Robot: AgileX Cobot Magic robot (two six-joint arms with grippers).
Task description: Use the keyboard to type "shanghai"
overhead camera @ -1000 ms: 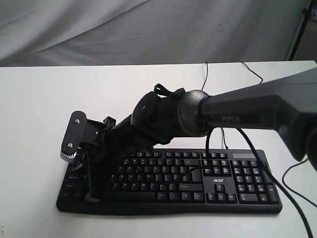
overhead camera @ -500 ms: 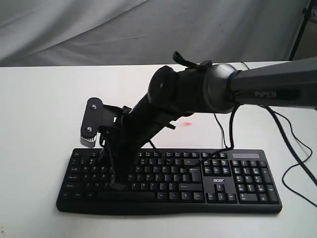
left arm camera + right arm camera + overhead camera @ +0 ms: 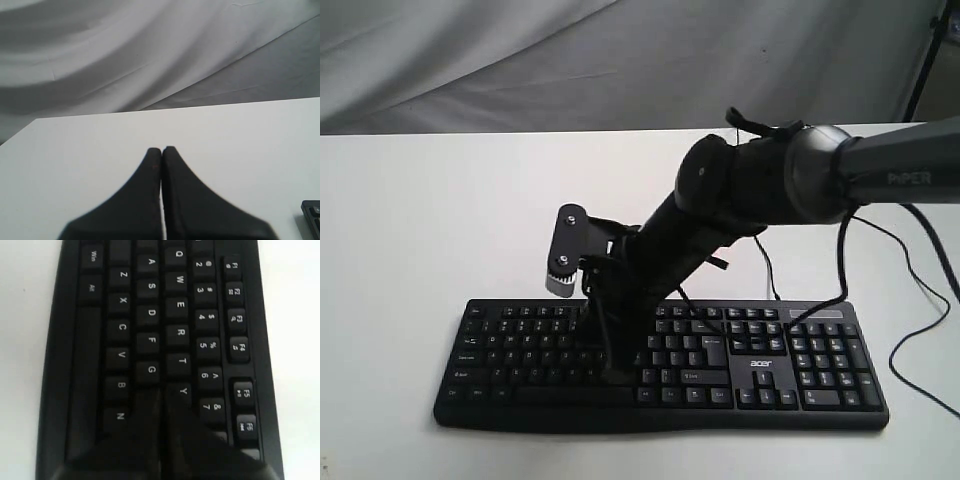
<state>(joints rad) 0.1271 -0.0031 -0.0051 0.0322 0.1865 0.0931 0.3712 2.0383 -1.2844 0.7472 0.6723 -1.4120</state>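
The black keyboard (image 3: pixel 800 372) with its white acer logo lies along the table's front edge. My right arm reaches across it from the right. The right gripper (image 3: pixel 617 376) is shut and points down, its tip on the middle letter keys. In the right wrist view the shut fingertips (image 3: pixel 150 396) rest just past the G key, beside Y and above N on the keyboard (image 3: pixel 150 315), hiding the key under them. The left gripper (image 3: pixel 161 149) is shut and empty over bare white table; one keyboard corner (image 3: pixel 313 215) shows at that view's edge. It is out of the exterior view.
Thin black cables (image 3: pixel 923 330) trail over the white table (image 3: pixel 420 220) to the right of the keyboard. A grey cloth backdrop (image 3: pixel 620 60) hangs behind the table, and a black stand leg (image 3: pixel 925 60) stands at the back right.
The right arm has swung rightward along the keyboard, carrying the shut gripper from the left-end keys to the middle letter keys. The arm's elbow has risen.
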